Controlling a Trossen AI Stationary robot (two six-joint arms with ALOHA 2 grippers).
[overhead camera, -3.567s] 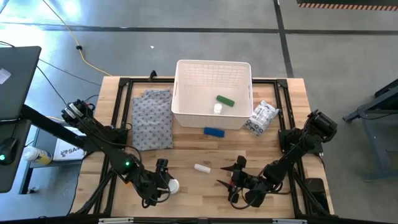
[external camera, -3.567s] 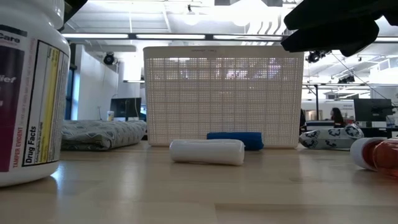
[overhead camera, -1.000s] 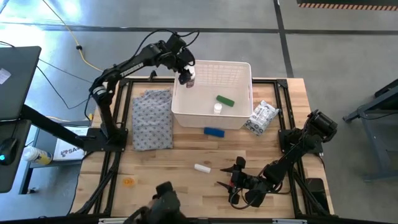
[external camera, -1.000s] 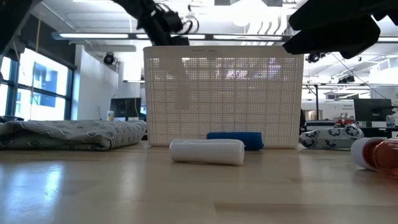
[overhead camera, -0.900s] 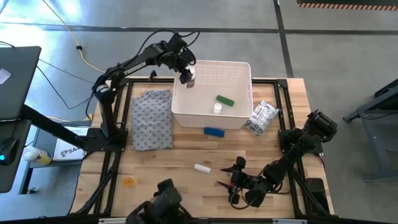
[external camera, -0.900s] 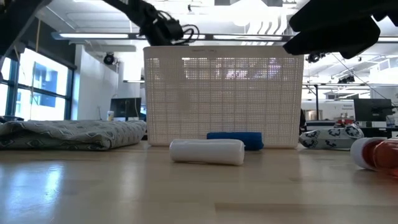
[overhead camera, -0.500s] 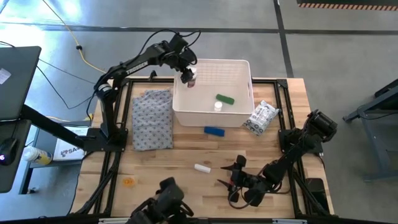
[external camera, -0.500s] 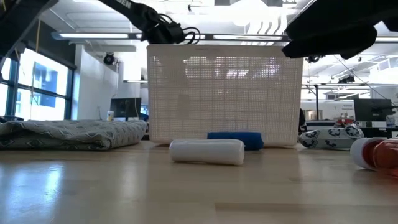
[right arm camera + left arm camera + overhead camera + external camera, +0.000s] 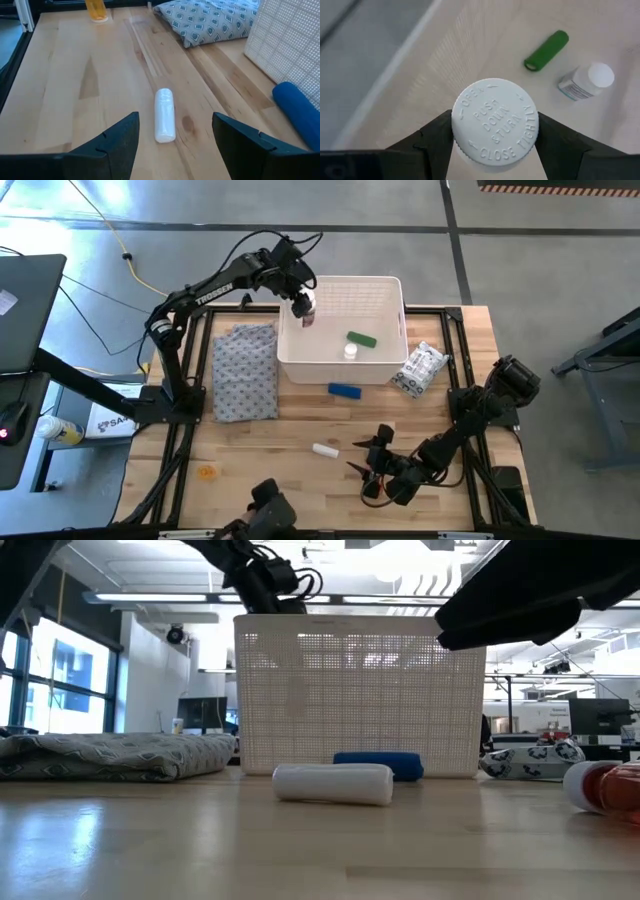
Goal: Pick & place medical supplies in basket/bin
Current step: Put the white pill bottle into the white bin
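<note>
My left gripper (image 9: 303,302) is shut on a white pill bottle (image 9: 495,122) above the far left inside corner of the white slotted basket (image 9: 345,280). A green tube (image 9: 362,341) and a small white bottle (image 9: 350,354) lie in the basket. My right gripper (image 9: 368,457) is open and empty at the near right, its fingers pointing at a white vial (image 9: 164,121) that lies on its side. A blue block (image 9: 344,392) lies on the table before the basket. A crinkly packet (image 9: 418,368) lies at the basket's right. A red bottle (image 9: 605,787) lies by my right gripper. My left gripper pinches the pill bottle between its two fingers (image 9: 437,142), one on each side just below the white cap (image 9: 495,120). The fingers come from above, pointing down. The bottle stands upright, cap up, lifted clear above the basket's floor.
A folded grey patterned cloth (image 9: 245,370) lies left of the basket. A small orange item (image 9: 206,471) sits near the front left. A dark shape (image 9: 265,500) shows at the table's near edge. Bare wood lies between the cloth and the vial.
My left gripper has moved a long way toward the table's far side over the basket's far left corner, still holding the bottle. My right gripper has shifted slightly toward the table's left, still open.
</note>
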